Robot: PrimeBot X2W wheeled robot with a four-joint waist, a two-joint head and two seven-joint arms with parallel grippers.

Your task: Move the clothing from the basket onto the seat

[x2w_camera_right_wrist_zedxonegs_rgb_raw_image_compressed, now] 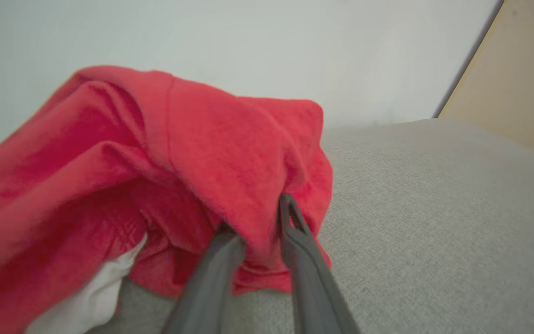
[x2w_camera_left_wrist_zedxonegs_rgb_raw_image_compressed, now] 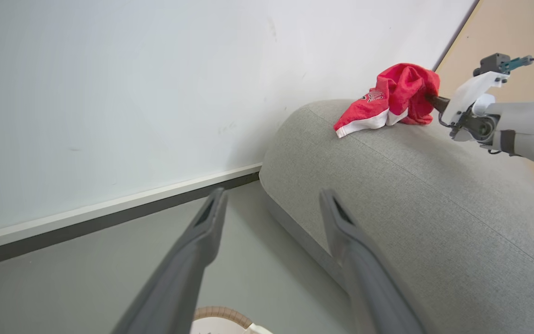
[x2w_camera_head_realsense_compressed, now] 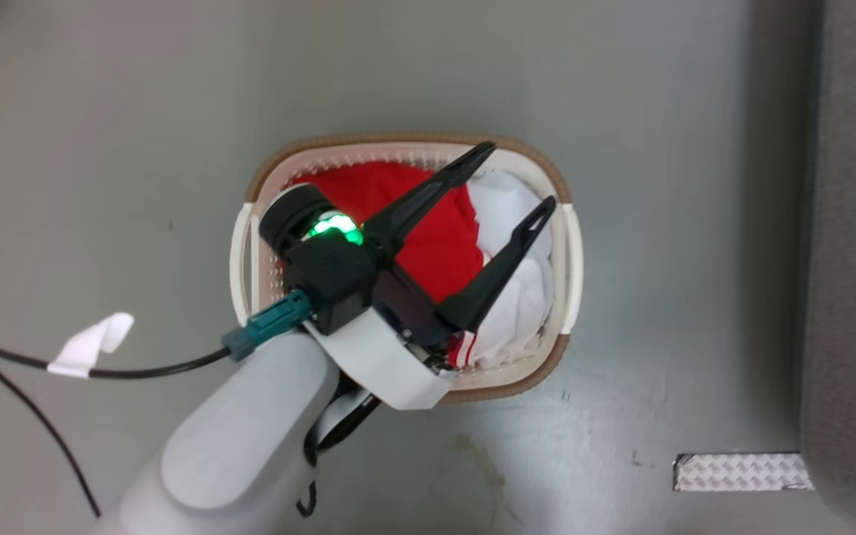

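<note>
A small dark-and-white printed logo (x2w_camera_left_wrist_zedxonegs_rgb_raw_image_compressed: 372, 96) sits on the bright red soft fabric garment (x2w_camera_left_wrist_zedxonegs_rgb_raw_image_compressed: 399, 90) just above its white hem band; it is too small to read. This garment lies crumpled on top of the large light grey fabric-upholstered seat cushion (x2w_camera_left_wrist_zedxonegs_rgb_raw_image_compressed: 410, 208), near the cushion's rounded end by the white wall (x2w_camera_left_wrist_zedxonegs_rgb_raw_image_compressed: 109, 93). Its long axis runs from the bunched part to the hem, and the hem points away from the right gripper (x2w_camera_left_wrist_zedxonegs_rgb_raw_image_compressed: 434, 99) toward that rounded end. In the right wrist view the right gripper's two dark fingers are opening around a fold of the red cloth.

A second red garment (x2w_camera_head_realsense_compressed: 435, 238) lies in the cream-white perforated plastic basket with a brown rim (x2w_camera_head_realsense_compressed: 398, 140), which stands on the grey floor (x2w_camera_head_realsense_compressed: 101, 148). Beside it in the basket is crumpled white fabric (x2w_camera_head_realsense_compressed: 502, 197), and a red-and-white striped edge (x2w_camera_head_realsense_compressed: 465, 349) shows at the near wall. The left gripper (x2w_camera_head_realsense_compressed: 519, 174) hovers over the basket, its fingers spread wide apart and holding nothing
</note>
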